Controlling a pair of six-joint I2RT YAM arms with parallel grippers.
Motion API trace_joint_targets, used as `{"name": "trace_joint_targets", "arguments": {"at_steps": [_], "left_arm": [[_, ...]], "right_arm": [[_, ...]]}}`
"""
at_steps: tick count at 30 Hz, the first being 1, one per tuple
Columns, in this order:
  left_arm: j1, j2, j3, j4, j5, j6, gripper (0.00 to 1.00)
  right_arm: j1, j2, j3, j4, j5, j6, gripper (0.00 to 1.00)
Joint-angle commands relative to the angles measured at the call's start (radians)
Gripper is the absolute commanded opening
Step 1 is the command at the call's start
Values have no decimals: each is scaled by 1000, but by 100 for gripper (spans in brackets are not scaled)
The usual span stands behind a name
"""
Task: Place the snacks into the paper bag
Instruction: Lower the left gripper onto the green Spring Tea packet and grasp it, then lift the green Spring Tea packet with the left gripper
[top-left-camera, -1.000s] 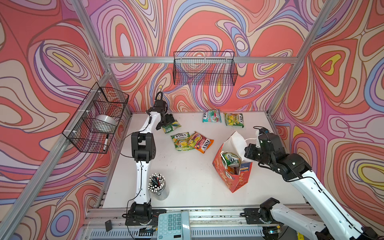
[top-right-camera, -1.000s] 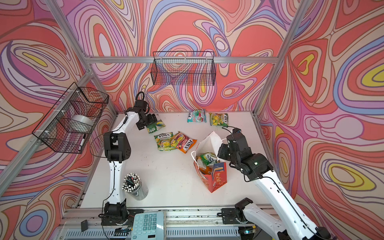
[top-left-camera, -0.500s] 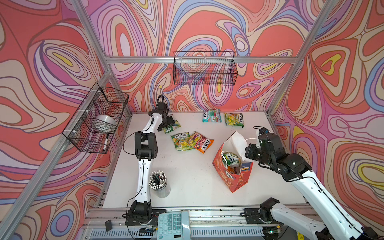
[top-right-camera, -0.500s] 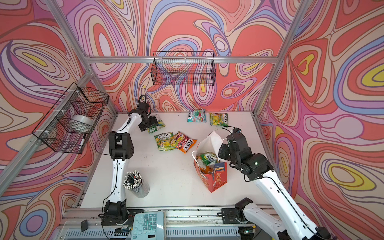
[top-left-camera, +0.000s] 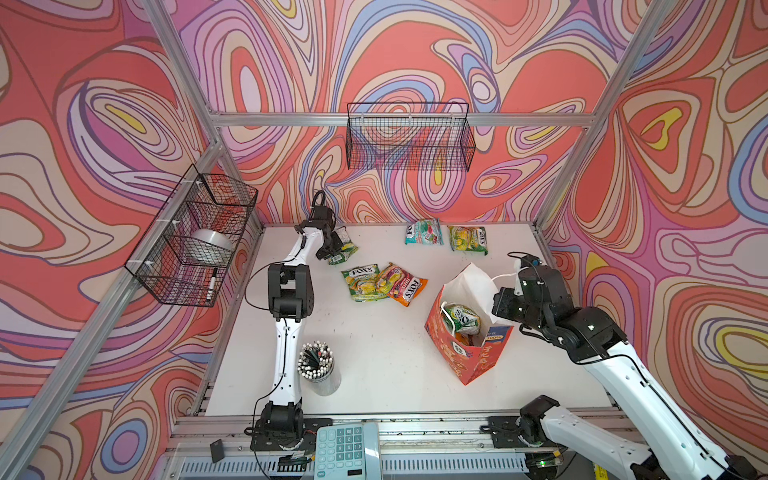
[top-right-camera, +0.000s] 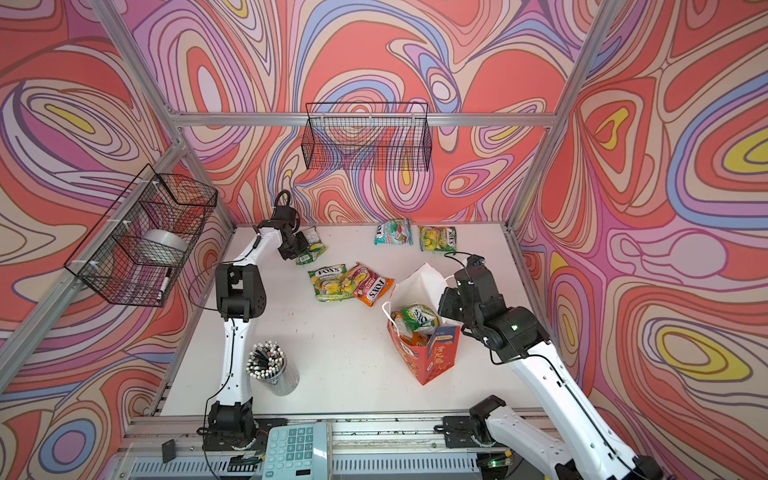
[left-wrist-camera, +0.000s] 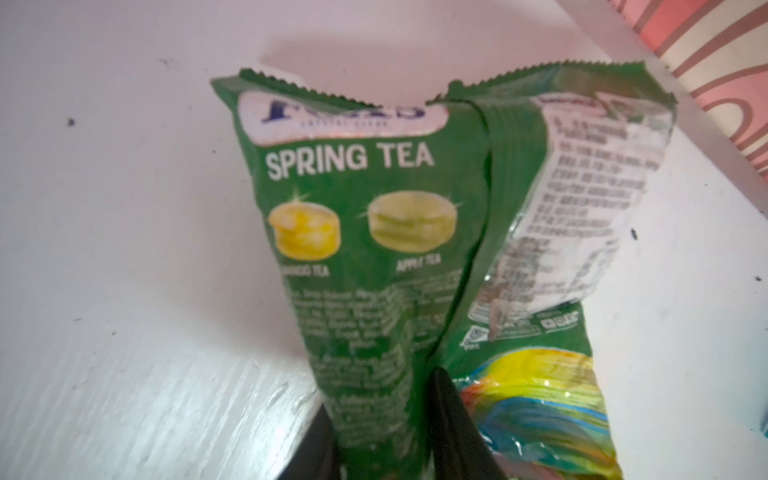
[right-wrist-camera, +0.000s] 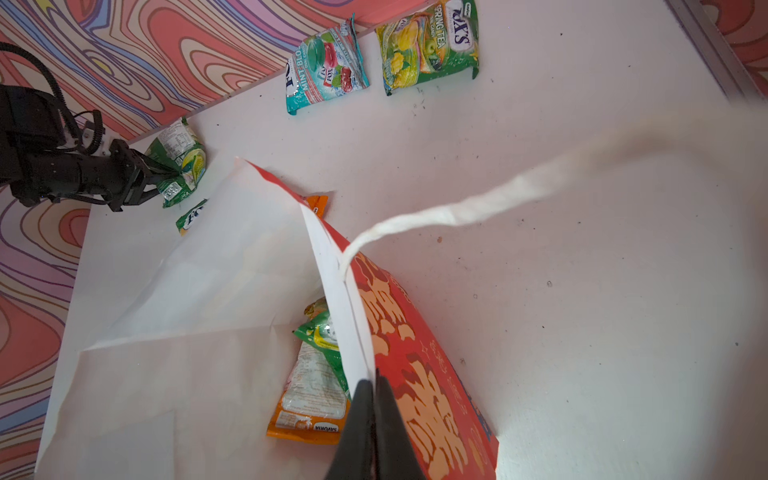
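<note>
Pouch (left-wrist-camera: 374, 249) pinched in left tool (left-wrist-camera: 380, 419) | paper bag (right-wrist-camera: 415, 353) rim clamped by right tool (right-wrist-camera: 370, 386)

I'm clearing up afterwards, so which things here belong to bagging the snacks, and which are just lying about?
Job: paper bag, held by right tool; Spring Tea pouch in left tool; mid-table green pouch, orange pouch; back teal pouch, back green pouch; bagged pouches.
Lying about: pencil cup, calculator, back basket, side basket.

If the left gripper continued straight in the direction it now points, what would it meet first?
The left gripper would push into the green Spring Tea pouch already between its jaws; behind it, probably the white table, though depth is unclear.
</note>
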Motion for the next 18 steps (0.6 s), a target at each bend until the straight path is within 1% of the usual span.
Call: {"name": "trace_joint_targets", "arguments": {"at_steps": [1, 6, 11, 16, 17, 18], "left_arm": [[16, -101, -62, 14, 22, -1, 23], [20, -253, -139, 63, -1, -8, 21], [20, -383, -186, 85, 22, -23, 21], [20, -467, -203, 80, 26, -21, 21], [20, -469, -198, 59, 15, -19, 22], [20, -468, -198, 44, 11, -17, 27]], "right_arm": [[4, -9, 16, -34, 17, -13, 0], [4, -19, 18, -35, 16, -14, 0], [3, -21, 32, -45, 8, -18, 0], [5, -35, 39, -51, 6, -17, 0], [4, -38, 39, -54, 2, -14, 0], [3, -44, 37, -53, -2, -11, 0]]}}
